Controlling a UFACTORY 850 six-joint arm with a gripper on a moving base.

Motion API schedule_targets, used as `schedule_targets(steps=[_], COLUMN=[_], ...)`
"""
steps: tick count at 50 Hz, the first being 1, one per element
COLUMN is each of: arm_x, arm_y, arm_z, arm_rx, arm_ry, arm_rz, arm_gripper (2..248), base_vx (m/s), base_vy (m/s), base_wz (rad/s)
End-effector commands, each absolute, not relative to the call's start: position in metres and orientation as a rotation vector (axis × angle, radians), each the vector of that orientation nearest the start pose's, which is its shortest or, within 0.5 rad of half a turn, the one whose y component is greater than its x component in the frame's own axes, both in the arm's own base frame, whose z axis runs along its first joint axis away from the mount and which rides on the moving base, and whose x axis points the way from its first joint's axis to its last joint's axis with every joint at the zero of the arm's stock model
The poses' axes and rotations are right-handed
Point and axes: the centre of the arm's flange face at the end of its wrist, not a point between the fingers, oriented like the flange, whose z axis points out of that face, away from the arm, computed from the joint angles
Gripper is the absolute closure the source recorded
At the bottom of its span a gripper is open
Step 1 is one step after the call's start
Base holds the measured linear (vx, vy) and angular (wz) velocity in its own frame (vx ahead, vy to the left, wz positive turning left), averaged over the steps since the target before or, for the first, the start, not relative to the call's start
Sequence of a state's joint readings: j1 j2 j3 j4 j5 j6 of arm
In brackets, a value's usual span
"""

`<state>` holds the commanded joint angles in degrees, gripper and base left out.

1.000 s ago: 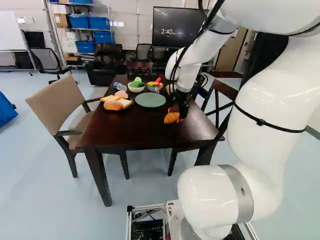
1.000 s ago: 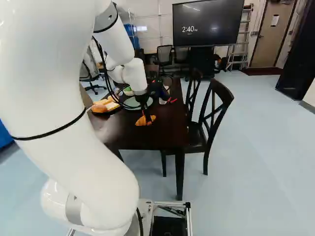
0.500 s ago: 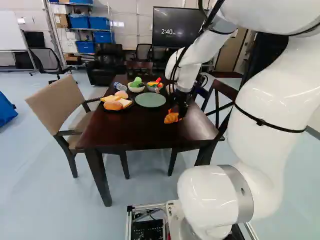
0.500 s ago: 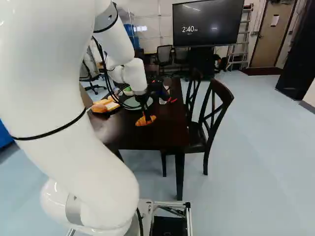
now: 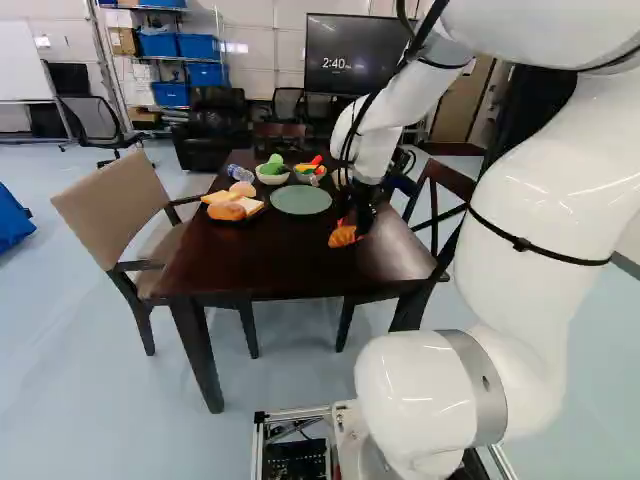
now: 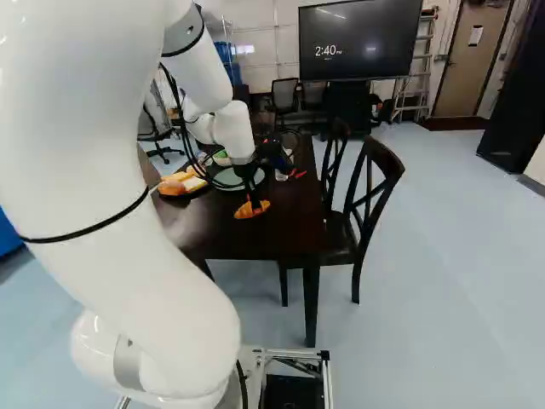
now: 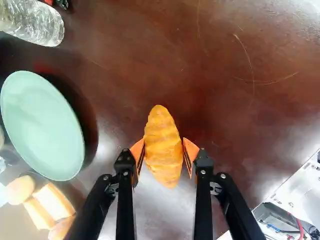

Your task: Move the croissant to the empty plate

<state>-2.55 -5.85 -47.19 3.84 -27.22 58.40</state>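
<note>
Croissant [image 7: 163,145] turned slightly with gripper [image 6: 255,204], fingers [image 7: 125,167] part-spread, gripping it. Left base view, upper centre: bread [image 5: 250,205] beside plate [image 5: 301,200], bowls [image 5: 272,179] beyond.

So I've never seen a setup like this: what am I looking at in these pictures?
The machine is a white robot arm on a moving base, ending in a black gripper with two fingers. Two pictures look forward from the base, one from each side behind the arm; the third looks along the gripper from its wrist. On the dark table are an empty green plate, bread pieces, two bowls of colourful items and a clear bottle. The orange pads touch the croissant from both sides, so it is gripped, beside the plate.
</note>
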Motion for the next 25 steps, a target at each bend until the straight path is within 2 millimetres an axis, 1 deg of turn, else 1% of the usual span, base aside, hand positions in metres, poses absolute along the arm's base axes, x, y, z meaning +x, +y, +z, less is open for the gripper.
schedule_targets(steps=[13,14,19,25], arm_x=[0.4555,0.4555,0.4555,0.4555], arm_y=[-0.0175,-0.0175,-0.0175,-0.0175], arm_z=[0.444,0.444,0.444,0.444], arm_rx=[-2.523,-2.523,-2.523,-2.523], arm_ry=[1.581,1.581,1.581,1.581], arm_rz=[-0.299,-0.299,-0.299,-0.299], arm_gripper=[124,129,132,130], base_vx=[0.0,0.0,0.0,0.0], base_vy=[0.0,0.0,0.0,0.0], base_wz=[0.0,0.0,0.0,0.0])
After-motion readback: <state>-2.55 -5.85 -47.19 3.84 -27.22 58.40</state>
